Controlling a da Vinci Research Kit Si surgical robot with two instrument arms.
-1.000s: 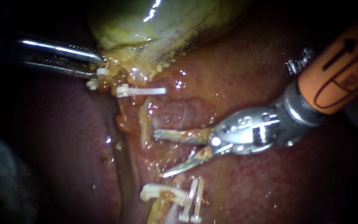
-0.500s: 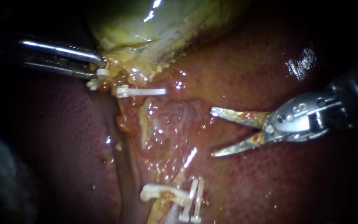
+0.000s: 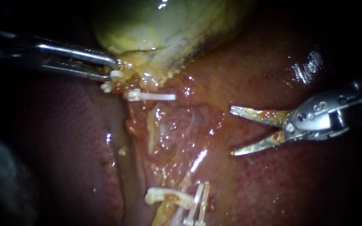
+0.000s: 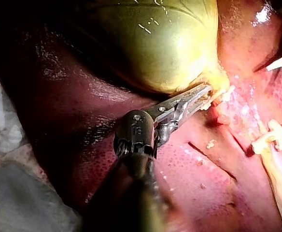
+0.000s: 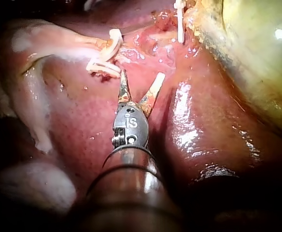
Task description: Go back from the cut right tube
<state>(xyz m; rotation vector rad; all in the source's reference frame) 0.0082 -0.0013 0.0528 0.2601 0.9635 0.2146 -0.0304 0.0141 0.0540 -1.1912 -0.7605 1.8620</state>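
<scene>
steel blades of the right instrument (image 3: 232,132) stand wide apart in a v, smeared orange-brown, with nothing between them. they hang over the liver (image 3: 298,184), clear of the cut site and to its right in the endoscope view. the right tube (image 3: 195,162) shows as a pale wet strand running up from the paired clips (image 3: 198,201) low in that view. the top clip (image 3: 151,96) lies crosswise just under the gallbladder (image 3: 156,29). between top clip and paired clips is raw, glistening tissue; the cut ends themselves are hard to make out. in the right wrist view the open blades (image 5: 142,75) point toward that clipped stretch, touching none of it. the left instrument (image 3: 115,70) comes in from the left, its jaws closed tight on yellow tissue at the neck of the gallbladder, with a small clip (image 3: 115,74) just beside them. the left wrist view shows those jaws pinching the same yellow tissue right under the green sac.
</scene>
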